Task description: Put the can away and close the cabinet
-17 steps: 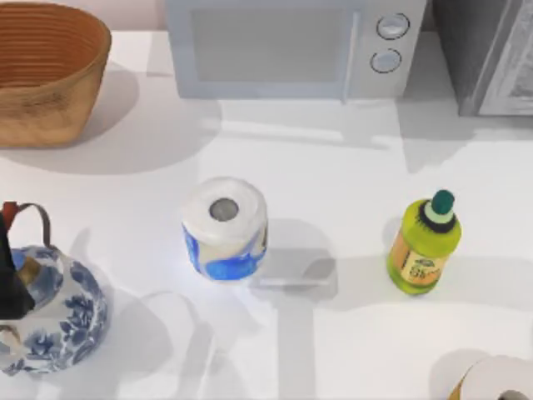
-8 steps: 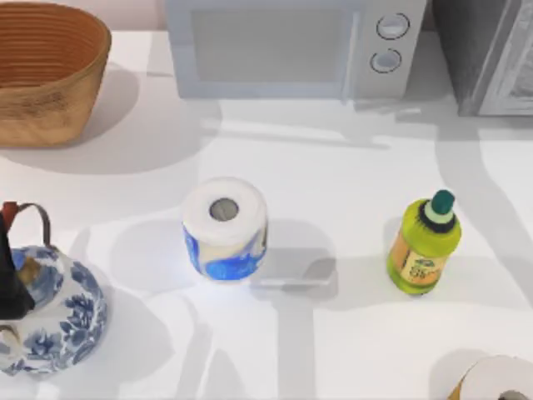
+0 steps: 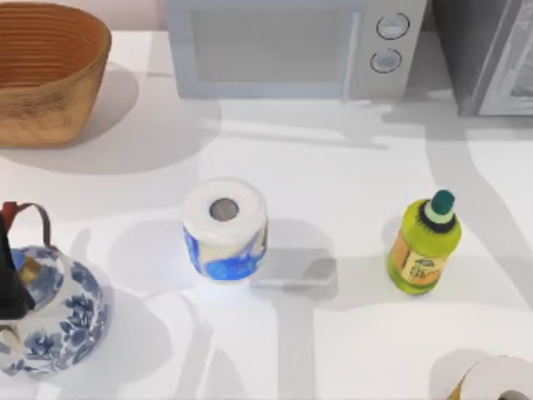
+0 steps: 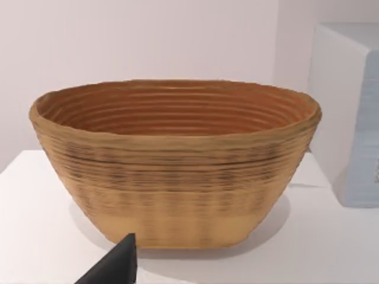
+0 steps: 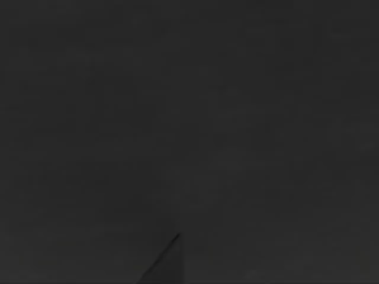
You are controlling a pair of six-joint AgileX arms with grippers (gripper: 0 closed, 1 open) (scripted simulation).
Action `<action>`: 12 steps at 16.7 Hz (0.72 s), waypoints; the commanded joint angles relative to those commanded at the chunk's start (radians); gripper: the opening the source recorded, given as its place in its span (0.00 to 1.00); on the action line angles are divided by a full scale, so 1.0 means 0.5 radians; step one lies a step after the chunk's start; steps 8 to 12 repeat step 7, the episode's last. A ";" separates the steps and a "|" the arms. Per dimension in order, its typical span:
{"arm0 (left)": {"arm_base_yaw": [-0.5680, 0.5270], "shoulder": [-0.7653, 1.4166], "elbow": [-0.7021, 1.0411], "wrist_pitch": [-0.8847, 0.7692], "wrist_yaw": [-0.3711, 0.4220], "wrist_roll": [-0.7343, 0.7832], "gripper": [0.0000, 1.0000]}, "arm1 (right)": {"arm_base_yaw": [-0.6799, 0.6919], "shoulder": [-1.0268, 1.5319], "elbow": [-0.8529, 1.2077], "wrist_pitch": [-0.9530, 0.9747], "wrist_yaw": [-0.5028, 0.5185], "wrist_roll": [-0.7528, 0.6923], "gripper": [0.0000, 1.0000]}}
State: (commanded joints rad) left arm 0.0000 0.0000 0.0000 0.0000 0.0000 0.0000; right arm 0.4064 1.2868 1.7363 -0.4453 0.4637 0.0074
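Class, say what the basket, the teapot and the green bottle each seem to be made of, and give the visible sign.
Basket: probably woven wicker, matte, with ribbed coils.
Teapot: looks like glazed ceramic, blue florals on white.
Green bottle: likely smooth plastic, with an orange label.

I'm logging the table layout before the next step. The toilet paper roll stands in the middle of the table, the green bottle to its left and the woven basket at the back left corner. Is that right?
Not quite. In the top view the green bottle stands to the right of the toilet paper roll, not its left. The rest holds: the roll is mid-table and the woven basket sits at the back left corner.
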 joint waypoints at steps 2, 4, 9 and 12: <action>0.000 0.000 0.000 0.000 0.000 0.000 1.00 | -0.051 0.090 0.061 0.026 -0.046 0.001 1.00; 0.000 0.000 0.000 0.000 0.000 0.000 1.00 | -0.105 0.192 0.132 0.056 -0.103 0.001 1.00; 0.000 0.000 0.000 0.000 0.000 0.000 1.00 | -0.145 0.268 0.188 0.082 -0.148 0.002 1.00; 0.000 0.000 0.000 0.000 0.000 0.000 1.00 | -0.145 0.268 0.188 0.082 -0.148 0.002 1.00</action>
